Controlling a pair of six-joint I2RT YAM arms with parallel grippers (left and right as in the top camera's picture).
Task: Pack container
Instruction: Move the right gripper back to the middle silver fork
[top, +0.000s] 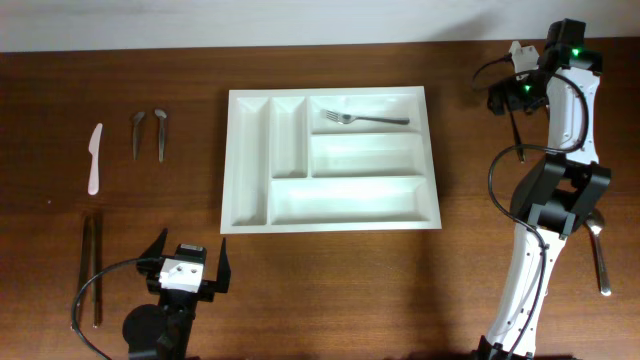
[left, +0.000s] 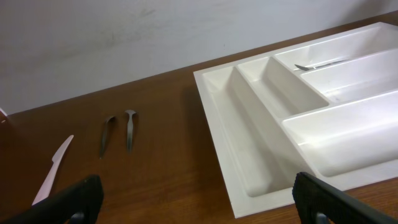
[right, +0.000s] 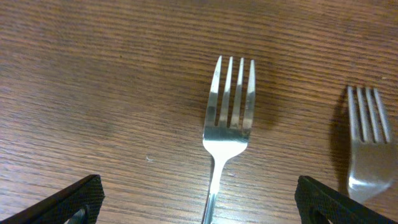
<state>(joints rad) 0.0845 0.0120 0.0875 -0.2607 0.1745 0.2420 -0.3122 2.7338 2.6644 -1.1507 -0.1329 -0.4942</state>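
The container (top: 232, 160) is a white five-compartment tray in the middle of the table; it also shows in the left wrist view (left: 217, 134). A metal fork (top: 365, 120) lies in its top long compartment, and shows in the left wrist view too (left: 320, 64). My left gripper (top: 190, 255) is open and empty near the front edge, facing the tray's left end (left: 199, 199). My right gripper (right: 199, 196) is open, low over the table, straddling the neck of a metal fork (right: 229, 99). A second fork (right: 370, 143) lies just to its right.
Left of the tray lie a white plastic knife (top: 94, 158) (left: 53, 168) and two metal spoons (top: 148, 132) (left: 118, 130). Two long dark utensils (top: 90, 265) lie at the front left. A piece of cutlery (top: 600, 255) shows beside the right arm.
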